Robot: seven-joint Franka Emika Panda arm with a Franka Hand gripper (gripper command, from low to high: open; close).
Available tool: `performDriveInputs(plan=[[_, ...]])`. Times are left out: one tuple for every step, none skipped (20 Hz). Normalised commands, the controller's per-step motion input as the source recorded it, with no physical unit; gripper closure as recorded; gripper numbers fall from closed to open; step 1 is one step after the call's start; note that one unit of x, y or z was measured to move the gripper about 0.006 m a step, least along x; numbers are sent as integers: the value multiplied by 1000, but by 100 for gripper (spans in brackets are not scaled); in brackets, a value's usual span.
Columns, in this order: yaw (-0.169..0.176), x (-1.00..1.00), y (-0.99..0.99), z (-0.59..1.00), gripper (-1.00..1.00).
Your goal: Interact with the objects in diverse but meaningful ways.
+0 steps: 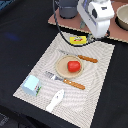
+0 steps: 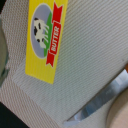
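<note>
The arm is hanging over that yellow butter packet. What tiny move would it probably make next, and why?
Probably a short, straight descent toward the butter packet. The wrist view shows it lying flat on the placemat, nearly below the camera, with the knife blade apart from it. In the exterior view the arm hangs above the packet, not touching. The fingers are open.

one tomato (image 1: 73,66), one cup (image 1: 32,85), one butter packet (image 2: 46,37), one plate (image 1: 61,71).

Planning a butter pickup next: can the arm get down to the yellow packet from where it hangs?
Probably yes. The gripper hangs just above the yellow butter packet, which lies flat on the placemat. Nothing lies on the packet; the knife lies apart from it. Its flatness may hinder gripping.
</note>
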Motion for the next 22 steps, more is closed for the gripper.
performDriveInputs(plan=[[-19,-117,37,-449,-100],[-19,-111,34,-457,-100],[-16,-131,23,-457,-100],[-15,-149,34,-451,-100],[-7,-126,46,-437,-100],[-6,-151,49,-434,-100],[-6,-169,46,-423,-100],[-5,-166,54,-417,-100],[-2,-217,46,-406,-100],[-2,-240,43,-383,-100],[0,-271,43,-374,-100],[0,-283,40,-351,-100],[0,-274,51,-343,100],[0,-266,43,-334,100],[0,-271,46,-329,100],[0,-243,60,-309,100],[0,-237,51,-303,100],[0,-234,57,-300,100],[0,-220,60,-297,100],[0,-220,51,-306,100],[0,-211,49,-309,100],[0,-194,63,-303,100]])
